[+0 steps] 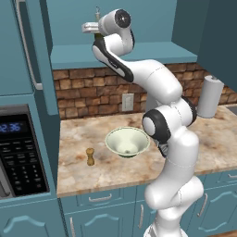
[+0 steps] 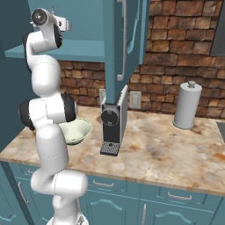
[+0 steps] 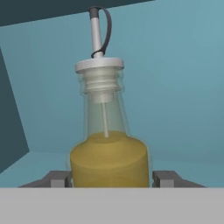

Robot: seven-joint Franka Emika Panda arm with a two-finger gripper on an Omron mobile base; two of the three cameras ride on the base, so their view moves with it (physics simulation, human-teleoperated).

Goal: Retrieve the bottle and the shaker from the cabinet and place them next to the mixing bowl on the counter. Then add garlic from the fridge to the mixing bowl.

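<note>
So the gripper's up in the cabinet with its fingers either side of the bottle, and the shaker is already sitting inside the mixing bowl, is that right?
Not quite. The shaker stands on the counter beside the mixing bowl, not inside it, as the left base view shows. The rest holds: the gripper is in the cabinet, fingers either side of the bottle.

A clear glass bottle [image 3: 108,144] half full of yellow oil, capped by a white collar and a slim grey pour spout, stands upright between the two dark fingertips [image 3: 57,178], close to both. A small brown wooden shaker [image 1: 90,156] stands upright beside a pale green mixing bowl [image 1: 127,141].
</note>
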